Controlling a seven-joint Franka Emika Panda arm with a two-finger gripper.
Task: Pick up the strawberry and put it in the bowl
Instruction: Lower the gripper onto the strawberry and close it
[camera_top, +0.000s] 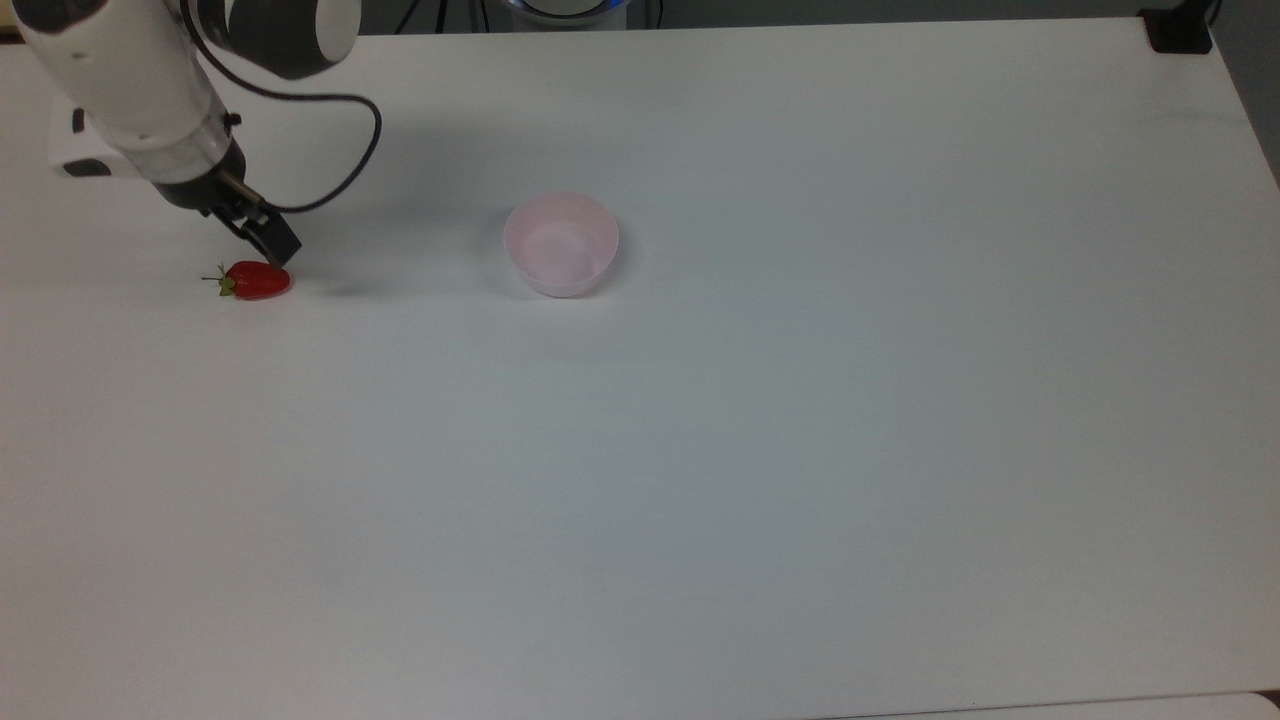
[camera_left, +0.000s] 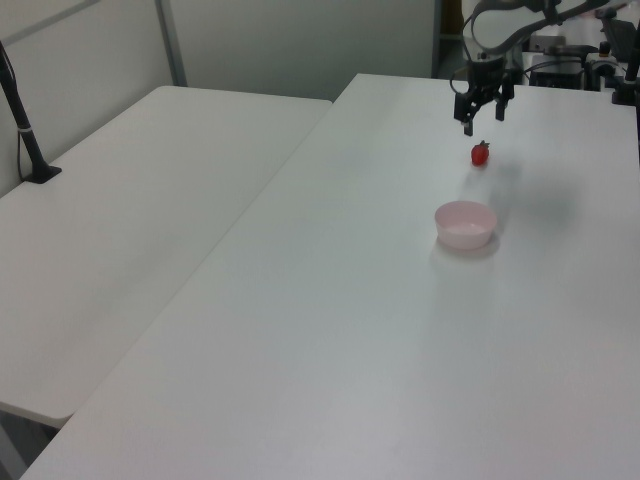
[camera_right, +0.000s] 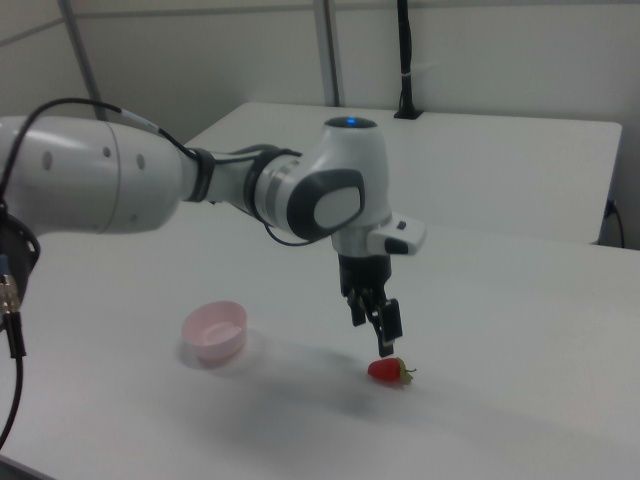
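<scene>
1. On the white table (camera_top: 760, 480) lies the strawberry (camera_top: 257, 280) – red, on its side, leafy stem toward the top view's left
2. Just above it hangs the gripper (camera_left: 482, 118), fingers spread apart in the left view, holding nothing
3. Well apart, toward the top view's right, stands the pale pink bowl (camera_top: 561, 244) – upright, nothing in it

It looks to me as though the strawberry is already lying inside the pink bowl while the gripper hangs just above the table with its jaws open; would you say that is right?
Not quite. The strawberry is not in the bowl; it lies on the white table, apart from the bowl, towards the top view's left. The bowl is empty. The rest holds: in the left view the gripper hangs just above the table, over the strawberry, with its jaws open.
</scene>
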